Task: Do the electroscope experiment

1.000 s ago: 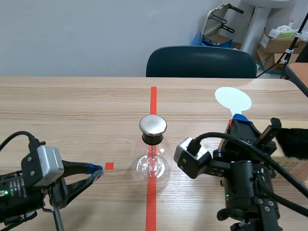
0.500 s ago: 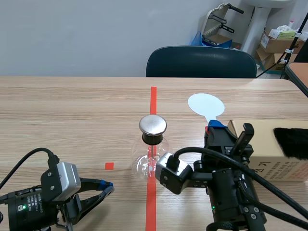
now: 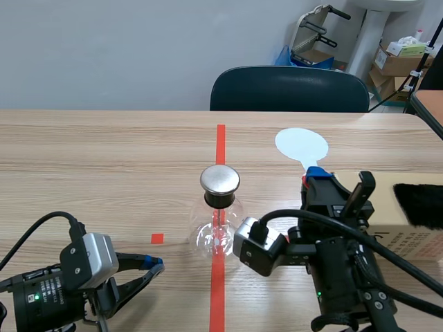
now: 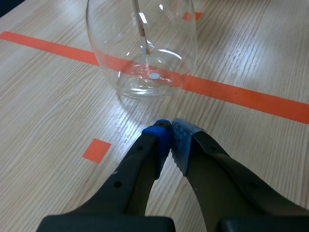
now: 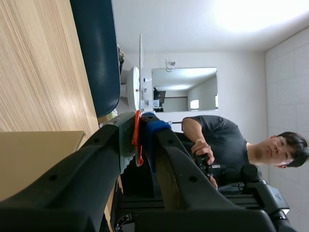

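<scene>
A round glass flask [image 3: 220, 232] with a metal cap [image 3: 220, 179] stands on the red tape line at the table's middle. My right gripper [image 3: 315, 176] is raised to the right of it and shut on the thin red handle [image 5: 137, 140] of a wand. The wand's pale round disc [image 3: 301, 146] points away from the robot, above and to the right of the cap, apart from it. In the right wrist view the disc [image 5: 141, 72] shows edge-on. My left gripper [image 4: 170, 133] is shut on nothing, low over the table to the left of the flask [image 4: 142, 43].
A cardboard box [image 3: 408, 228] with a black furry piece [image 3: 419, 203] on it stands at the table's right. A dark chair [image 3: 289, 88] is behind the far edge. A small red tape square [image 3: 157, 238] lies left of the flask. A person [image 5: 227, 145] shows beyond the table.
My right arm swung the wand's disc left toward the flask, then eased slightly back right. My left arm slid right, closer to the flask, in the first half second.
</scene>
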